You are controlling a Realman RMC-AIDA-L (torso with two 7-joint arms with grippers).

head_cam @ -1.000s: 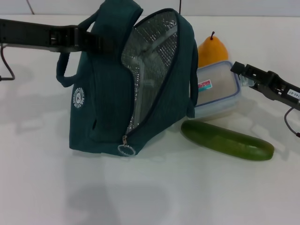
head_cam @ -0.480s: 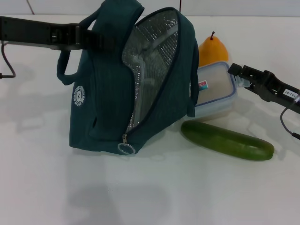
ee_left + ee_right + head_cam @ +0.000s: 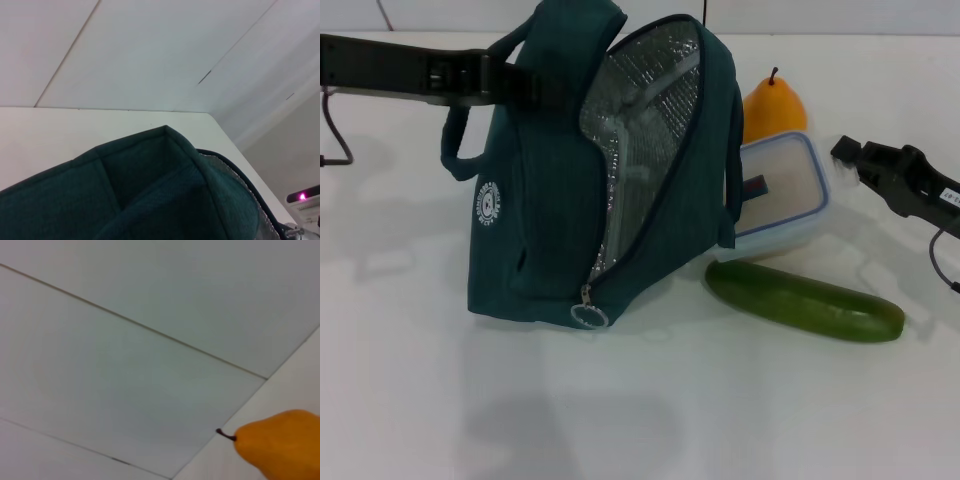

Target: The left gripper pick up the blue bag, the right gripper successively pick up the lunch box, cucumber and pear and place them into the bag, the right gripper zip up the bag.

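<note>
The blue bag (image 3: 535,200) stands tilted on the white table (image 3: 650,410), its zip open and its silver lining (image 3: 640,140) showing. My left gripper (image 3: 515,85) is shut on the bag's top by the handle; the left wrist view shows only the bag's top (image 3: 150,185). The clear lunch box (image 3: 782,192) lies right of the bag, its near corner tucked behind the bag's flap. Behind the box stands the orange pear (image 3: 773,108), also showing as the pear (image 3: 282,447) in the right wrist view. The cucumber (image 3: 805,300) lies in front of the box. My right gripper (image 3: 850,155) hovers just right of the box, apart from it.
A zip pull ring (image 3: 589,318) hangs at the bag's lower front. A cable (image 3: 942,260) trails from the right arm near the table's right edge. Another cable (image 3: 332,130) loops at the far left.
My right gripper has drawn back to the right, off the lunch box's edge. The lunch box stays about where it was, by the bag. The left arm and bag hold still.
</note>
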